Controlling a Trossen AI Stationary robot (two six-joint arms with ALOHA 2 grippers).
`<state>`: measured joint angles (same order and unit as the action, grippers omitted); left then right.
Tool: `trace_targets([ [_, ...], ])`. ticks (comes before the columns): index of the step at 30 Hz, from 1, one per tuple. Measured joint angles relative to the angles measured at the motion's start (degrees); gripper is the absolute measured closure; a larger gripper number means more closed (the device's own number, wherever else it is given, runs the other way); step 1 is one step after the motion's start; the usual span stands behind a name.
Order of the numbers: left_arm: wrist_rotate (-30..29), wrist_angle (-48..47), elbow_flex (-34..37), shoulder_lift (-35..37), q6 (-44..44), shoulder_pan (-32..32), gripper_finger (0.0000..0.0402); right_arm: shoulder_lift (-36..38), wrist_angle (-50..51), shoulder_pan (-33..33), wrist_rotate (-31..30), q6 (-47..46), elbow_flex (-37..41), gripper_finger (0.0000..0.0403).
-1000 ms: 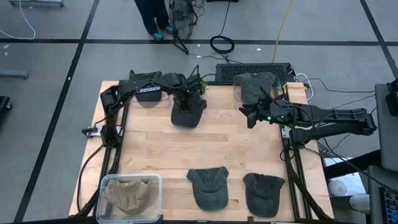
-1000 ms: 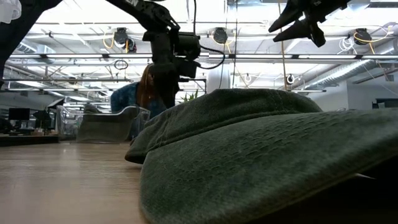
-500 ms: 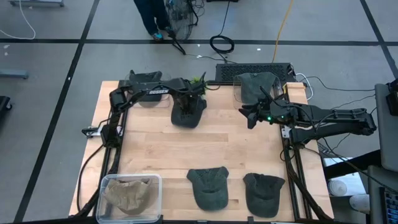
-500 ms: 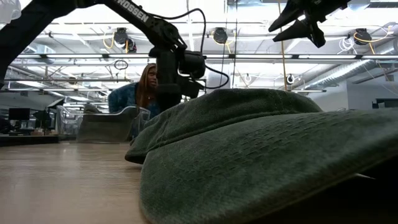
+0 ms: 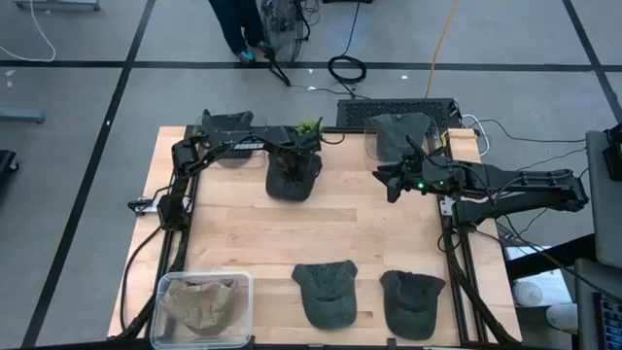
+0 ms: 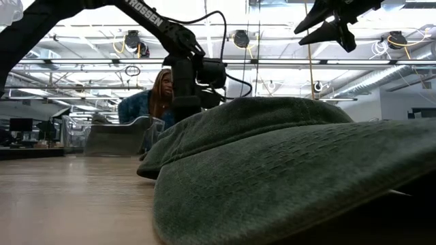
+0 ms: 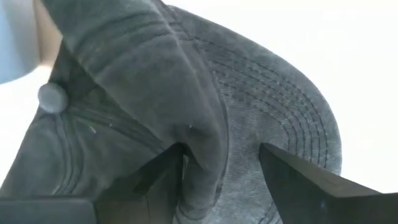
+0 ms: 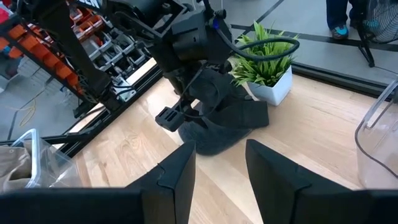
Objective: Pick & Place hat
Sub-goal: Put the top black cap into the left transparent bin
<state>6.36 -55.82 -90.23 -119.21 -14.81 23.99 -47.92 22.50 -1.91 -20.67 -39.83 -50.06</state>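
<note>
A dark grey hat (image 5: 292, 180) sits on the far middle of the table, beside a small potted plant (image 5: 308, 126). My left gripper (image 5: 292, 158) stands over it, part open around a fold of its crown. In the right wrist view the hat (image 8: 224, 127) rests with its brim on the wood under that gripper. My right gripper (image 5: 389, 182) hovers open above the table's right part, touching nothing, and points toward that hat. In the low view a nearer hat hides the hat under my left gripper, and both grippers show. My left gripper (image 7: 221, 149) has a raised fold of the hat's crown (image 7: 202, 140) between its two open fingers, not yet pinched, close to the top button (image 7: 51, 96). It comes from above, pointing down. The stitched brim (image 7: 280, 106) spreads below, and the hat's lower edge (image 8: 211, 146) lies on the table.
Two more dark hats (image 5: 326, 292) (image 5: 411, 303) lie at the near edge; one fills the low view (image 6: 293, 170). A clear bin (image 5: 167, 288) at the near left corner holds a tan hat. Another dark hat (image 5: 403, 131) sits in a clear container at the far right. A person stands beyond the table.
My left gripper has moved downward around the hat's crown. My right arm has kept still.
</note>
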Motion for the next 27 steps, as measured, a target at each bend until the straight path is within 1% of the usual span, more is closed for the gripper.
trace_targets([
  [4,1.98,-0.56,0.88,-0.03,1.07,-0.35,0.0179,0.0,0.01,0.01,0.02,0.02,0.0,0.0273],
  [10,2.02,-1.18,0.97,-0.08,3.86,-1.95,0.018,0.0,0.02,0.01,0.02,0.1,0.0,0.0273],
  [12,2.5,-1.62,0.97,-0.08,4.78,-2.6,0.0189,0.0,0.03,0.0,-0.01,0.3,0.0,0.0273],
  [15,4.33,-2.25,0.99,-0.11,5.62,-3.76,0.022,0.0,0.04,0.0,-0.04,0.44,0.0,0.0273],
  [19,5.9,-2.88,1.02,-0.15,6.25,-5.04,0.0281,0.0,0.04,0.0,-0.05,0.81,0.0,0.0273],
  [23,8.7,-4.53,1.02,0.04,7.9,-5.38,0.0343,0.0,0.06,0.0,-0.07,1.07,0.0,0.0273],
  [26,11.13,-7.36,0.11,-0.02,9.42,-5.09,0.0383,0.0,0.06,0.02,-0.07,1.09,0.0,0.0273],
  [27,12.0,-8.58,-0.63,-0.05,9.59,-4.88,0.039,0.0,0.06,0.0,-0.07,1.09,0.0,0.0273],
])
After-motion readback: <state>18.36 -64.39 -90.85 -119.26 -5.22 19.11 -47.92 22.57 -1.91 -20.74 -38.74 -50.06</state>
